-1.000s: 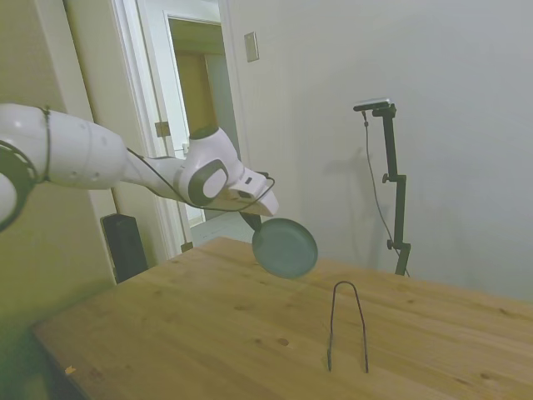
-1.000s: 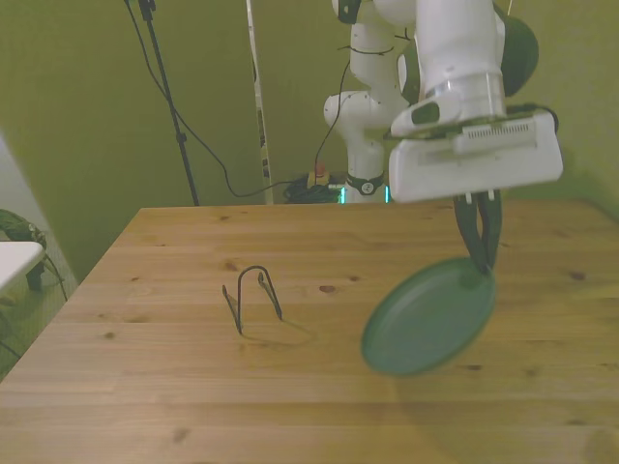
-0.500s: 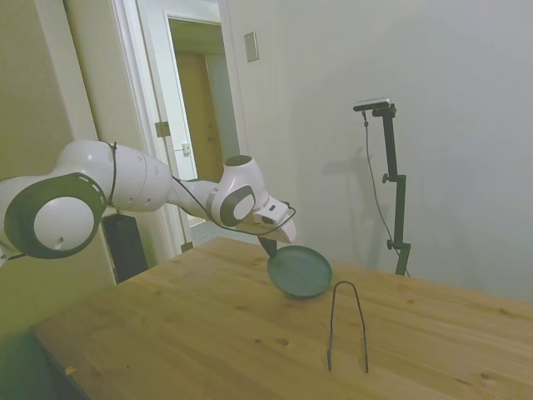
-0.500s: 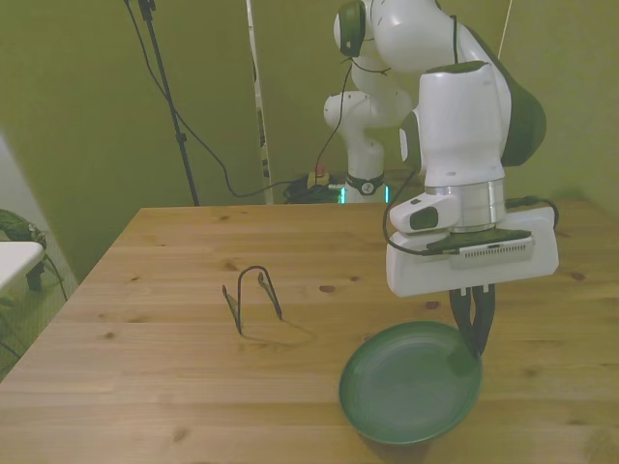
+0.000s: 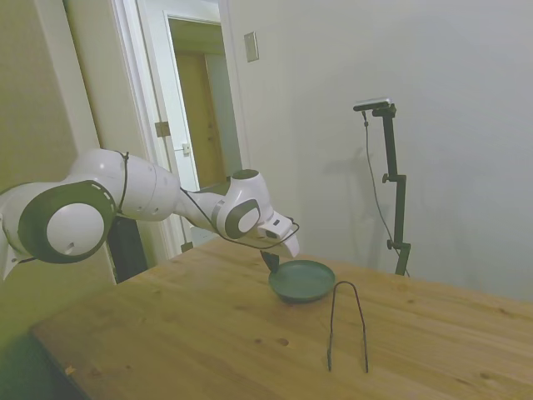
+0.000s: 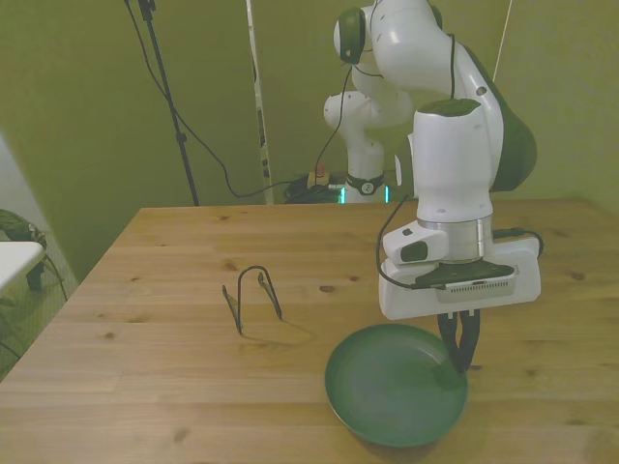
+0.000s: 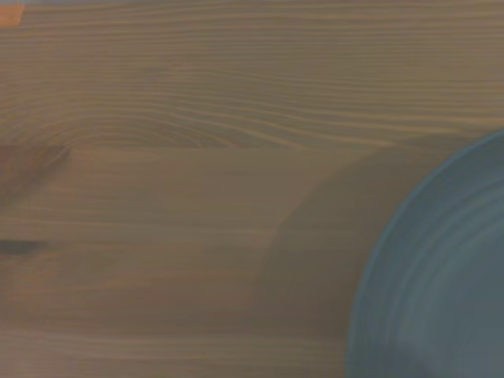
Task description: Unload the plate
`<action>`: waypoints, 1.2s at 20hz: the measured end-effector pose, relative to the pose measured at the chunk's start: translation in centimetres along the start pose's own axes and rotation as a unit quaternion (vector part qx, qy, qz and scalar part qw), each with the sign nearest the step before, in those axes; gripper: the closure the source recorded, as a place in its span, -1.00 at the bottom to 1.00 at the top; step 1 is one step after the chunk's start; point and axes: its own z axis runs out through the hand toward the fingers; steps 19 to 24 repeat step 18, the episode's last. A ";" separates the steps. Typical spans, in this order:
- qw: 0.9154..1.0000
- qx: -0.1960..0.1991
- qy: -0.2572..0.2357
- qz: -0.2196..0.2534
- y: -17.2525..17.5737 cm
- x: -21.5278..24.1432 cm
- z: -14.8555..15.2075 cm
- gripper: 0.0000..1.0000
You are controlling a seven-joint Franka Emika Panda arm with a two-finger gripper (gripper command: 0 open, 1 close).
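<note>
Claw (image 6: 457, 350) pinches plate (image 6: 392, 382) by rim — edge grip lets it lie nearly level. Plate at or just above worktop (image 6: 174, 251), beside empty wire stand (image 6: 251, 297), so unloading looks nearly done.

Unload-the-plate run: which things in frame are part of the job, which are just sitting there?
In the job:
- plate, dark green, low over the table, held by its rim
- gripper, shut on the plate
- wire stand, upright, bare

Just there:
- table
- open doorway behind
</note>
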 end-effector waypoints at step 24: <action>0.999 0.013 -0.048 0.002 -0.5 -2.5 -14.8 -1.00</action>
